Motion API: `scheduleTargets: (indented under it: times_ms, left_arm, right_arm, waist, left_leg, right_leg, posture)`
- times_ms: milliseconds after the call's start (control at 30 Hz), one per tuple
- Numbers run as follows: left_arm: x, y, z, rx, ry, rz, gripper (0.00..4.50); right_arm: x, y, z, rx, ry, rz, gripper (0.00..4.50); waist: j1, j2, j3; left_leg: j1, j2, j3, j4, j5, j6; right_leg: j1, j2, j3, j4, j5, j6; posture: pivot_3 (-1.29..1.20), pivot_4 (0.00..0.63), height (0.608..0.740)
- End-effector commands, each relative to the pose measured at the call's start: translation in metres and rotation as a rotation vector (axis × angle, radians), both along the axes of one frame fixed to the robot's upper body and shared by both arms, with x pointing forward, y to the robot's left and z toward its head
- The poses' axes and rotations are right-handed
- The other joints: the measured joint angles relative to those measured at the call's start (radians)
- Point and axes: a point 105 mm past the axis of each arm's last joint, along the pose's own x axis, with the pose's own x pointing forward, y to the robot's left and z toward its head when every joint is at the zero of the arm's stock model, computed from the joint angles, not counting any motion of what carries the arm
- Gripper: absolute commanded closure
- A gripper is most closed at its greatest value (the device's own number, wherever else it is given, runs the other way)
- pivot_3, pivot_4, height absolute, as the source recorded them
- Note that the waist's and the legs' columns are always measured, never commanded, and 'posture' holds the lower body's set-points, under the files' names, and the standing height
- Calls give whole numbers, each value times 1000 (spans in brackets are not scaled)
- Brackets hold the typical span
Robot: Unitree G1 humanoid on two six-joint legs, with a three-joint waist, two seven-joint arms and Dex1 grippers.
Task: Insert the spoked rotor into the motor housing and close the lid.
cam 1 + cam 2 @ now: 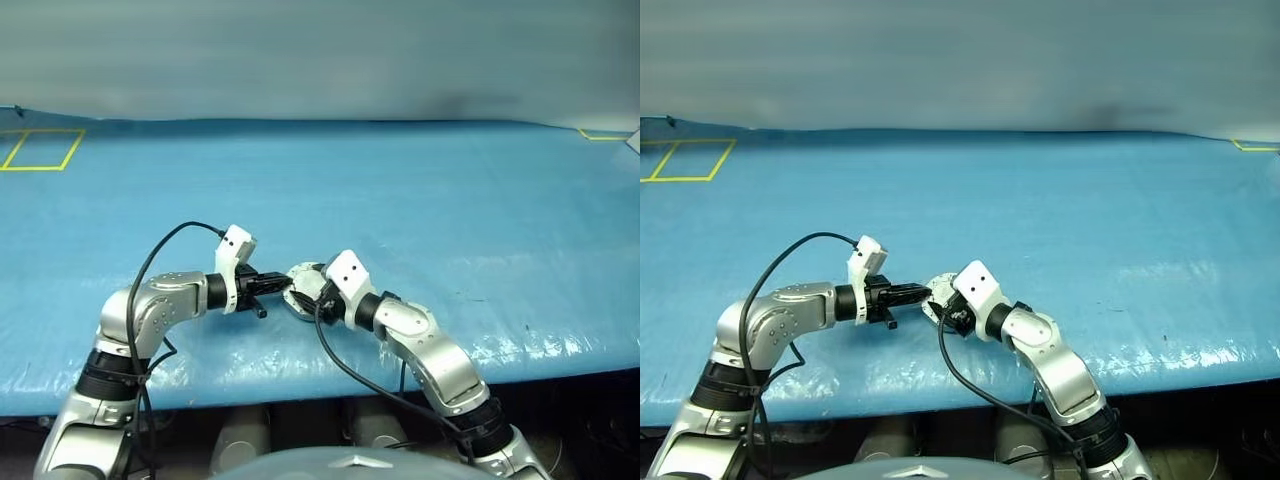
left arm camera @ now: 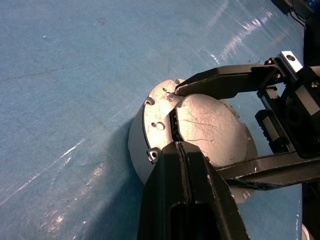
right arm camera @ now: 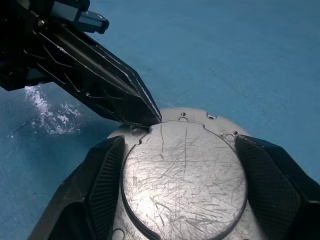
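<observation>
my work sits low in the centre of the head view, close to the near edge of the blue table (image 1: 420, 190), with wide bare sheet beyond and to both sides. there my arms hide most of the motor housing (image 1: 300, 285). my right wrist view shows it plainly: the lid (image 3: 185, 180) lies flat on it, scratched silver face up, between my right gripper (image 3: 180, 185) fingers (image 3: 97, 185), which straddle it spread wide; whether they press its rim i cannot tell. my left gripper (image 2: 176, 143) is clenched, its tip at the seam where the lid meets the housing's flange. yellow tape (image 1: 40, 150) marks the upper left corner.
</observation>
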Motion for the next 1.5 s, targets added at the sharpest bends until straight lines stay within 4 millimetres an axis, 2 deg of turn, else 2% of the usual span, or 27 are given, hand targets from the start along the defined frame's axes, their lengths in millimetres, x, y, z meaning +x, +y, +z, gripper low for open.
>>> scheduleTargets:
  times_ms: [33,333,467,567,767,933,1067,1167,1500]
  left_arm:
    - [-4,-7,-7,13,29,-44,4500]
    - [-5,-5,-9,32,26,-60,4500]
    - [-5,-4,-10,38,24,-60,4500]
    - [-5,-5,-9,38,20,-63,4500]
    - [-6,-6,-10,34,19,-64,4500]
    - [-8,-6,-11,32,19,-63,4500]
    - [-7,-5,-11,27,18,-55,4500]
    - [-8,-4,-12,24,17,-51,4500]
    - [-10,-5,-13,19,16,-48,4500]
  right_arm:
    - [-8,-3,-3,14,32,13,43]
    - [-17,-40,16,144,66,-97,43]
    - [-27,-57,24,242,141,-131,43]
    - [-34,-66,24,383,280,-169,43]
    - [-37,-63,17,657,513,-209,43]
    - [-34,-47,1,834,706,-247,43]
    - [-31,-45,-9,897,782,-291,43]
    - [-30,-43,-9,978,828,-300,43]
    - [-33,-44,-14,1054,904,-324,43]
  waist:
    - [2,0,0]
    - [11,0,0]
    - [11,0,0]
    - [11,0,0]
    - [11,0,0]
    - [10,1,0]
    - [9,1,0]
    - [9,1,0]
    - [9,2,0]
  left_leg:
    - [0,0,0,0,0,0]
    - [-1,-1,0,0,0,0]
    - [-2,-1,0,0,0,0]
    - [-2,-1,0,0,0,0]
    - [-2,-1,0,-1,0,0]
    - [-2,-1,0,-1,0,0]
    - [-3,-1,0,-1,0,0]
    - [-3,-1,0,-1,0,0]
    - [-3,-1,0,-2,0,1]
  right_leg:
    - [0,0,0,0,0,0]
    - [0,-2,0,-1,0,0]
    - [0,-2,0,-1,0,0]
    - [-1,-1,0,-1,0,0]
    - [-1,-2,0,-1,0,0]
    - [-2,-2,0,-1,0,0]
    - [-2,-2,0,-1,0,0]
    - [-2,-1,0,-1,0,0]
    - [-2,-2,0,-2,0,0]
  posture:
    - [0,150,740]
    - [0,150,740]
    - [0,150,740]
    - [0,150,740]
    - [0,150,740]
    - [0,150,740]
    - [0,150,740]
    - [0,150,740]
    - [0,150,740]
